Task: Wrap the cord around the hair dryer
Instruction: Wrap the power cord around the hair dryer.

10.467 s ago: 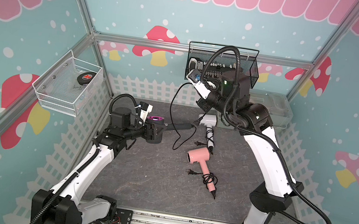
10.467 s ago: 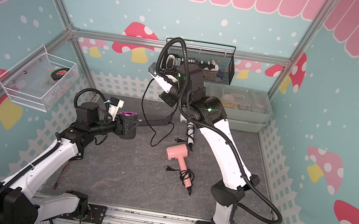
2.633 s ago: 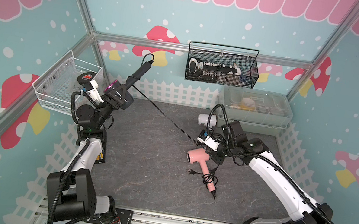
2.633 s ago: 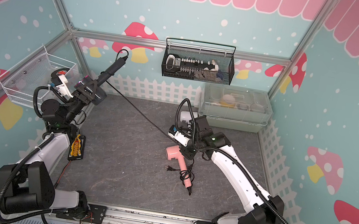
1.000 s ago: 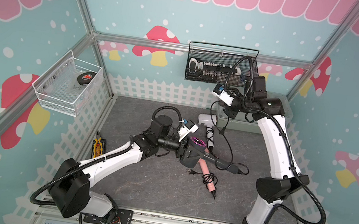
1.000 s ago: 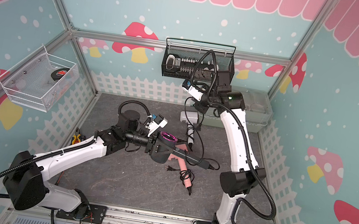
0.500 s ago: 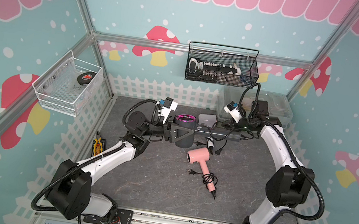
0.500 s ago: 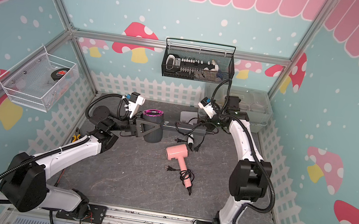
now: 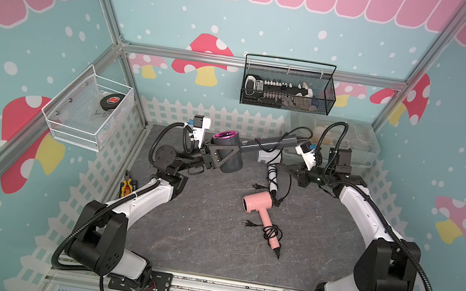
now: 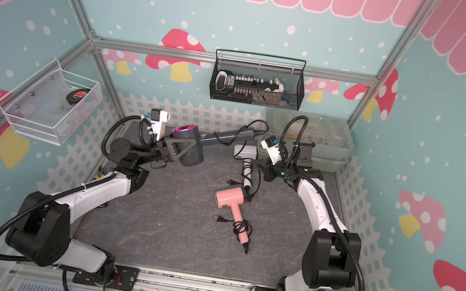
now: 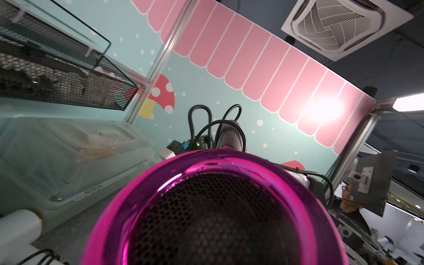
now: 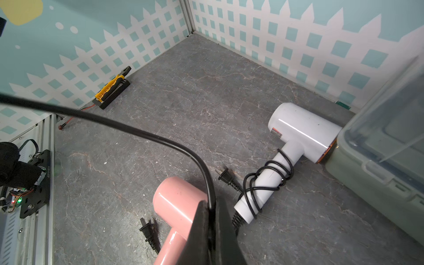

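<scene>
Currently the left gripper (image 9: 223, 158) has its jaws part-spread and clamped on the barrel of the grey hair dryer (image 9: 257, 144), which is lifted clear of the mat (image 9: 201, 217). The magenta intake ring faces back at the left wrist camera, and the handle points away from this gripper toward the right gripper (image 12: 212, 207). Right gripper: jaws pressed together, pinching the black cord (image 12: 137, 133) at the fingertips. From that pinch the cord rises to the far end of the handle, where at least one loop crosses it in both top views. How many turns sit there I cannot tell. Below the right gripper's tips a pink hair dryer (image 12: 176, 206) lies on the mat. Just beyond them lies a white hair dryer (image 12: 298, 130), cord coiled on its handle, touching a clear bin (image 12: 378, 149).
</scene>
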